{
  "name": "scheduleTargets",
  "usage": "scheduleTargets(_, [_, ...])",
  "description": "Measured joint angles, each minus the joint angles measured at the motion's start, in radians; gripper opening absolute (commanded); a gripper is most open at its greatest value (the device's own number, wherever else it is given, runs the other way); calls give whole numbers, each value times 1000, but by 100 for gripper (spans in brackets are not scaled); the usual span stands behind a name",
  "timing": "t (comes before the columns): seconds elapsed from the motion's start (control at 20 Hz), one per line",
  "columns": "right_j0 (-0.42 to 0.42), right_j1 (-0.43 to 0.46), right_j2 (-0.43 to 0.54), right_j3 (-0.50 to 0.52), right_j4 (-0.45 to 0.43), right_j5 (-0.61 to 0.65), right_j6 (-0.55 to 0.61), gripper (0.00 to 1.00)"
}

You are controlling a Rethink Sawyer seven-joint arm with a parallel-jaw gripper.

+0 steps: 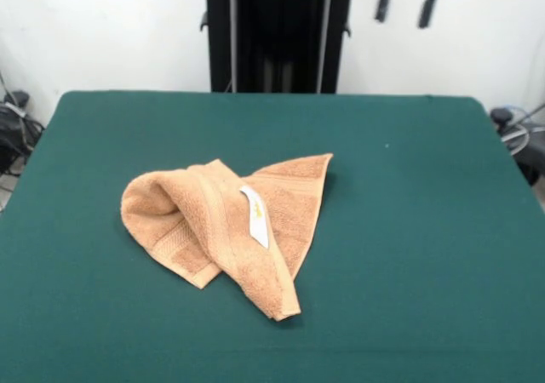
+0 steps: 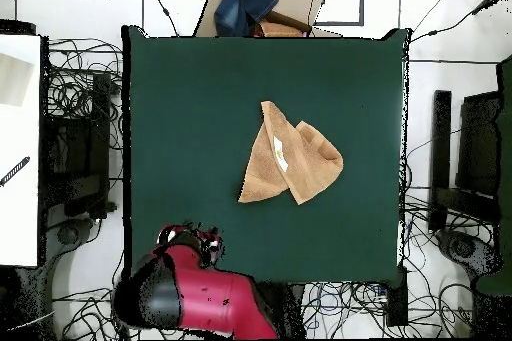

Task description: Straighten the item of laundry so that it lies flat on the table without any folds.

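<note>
Towel (image 1: 223, 230) lying crumpled near bench (image 1: 426, 255) middle, nothing touching it. Near end tapering into folded point, one flap doubling over body, white label (image 1: 255, 216) showing on top: folds hiding part of cloth, so not flat yet. Far corner (image 1: 319, 163) spreading out toward pedestal. Arm (image 2: 195, 292) sitting drawn back at bench's far edge, clear of towel. Claw (image 2: 207, 245): wide open; appears to be holding nothing.

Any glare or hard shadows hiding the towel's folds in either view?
Front view: even light, no glare; the towel casts only a thin shadow on the table, folds and white label clear. Overhead view: flat light, towel folds fainter, label visible.
</note>
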Motion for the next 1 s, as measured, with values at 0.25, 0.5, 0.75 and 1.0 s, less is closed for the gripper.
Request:
scheduleTargets(0.25, [-95,77,4,-24,-2,-6,0,100])
scheduleTargets(0.5, [-85,181,5,-74,-6,-26,0,100])
scheduleTargets(0.75, [-32,252,4,-101,-6,-63,0,100])
scheduleTargets(1.0, [72,287,-45,-121,-6,-113,0,100])
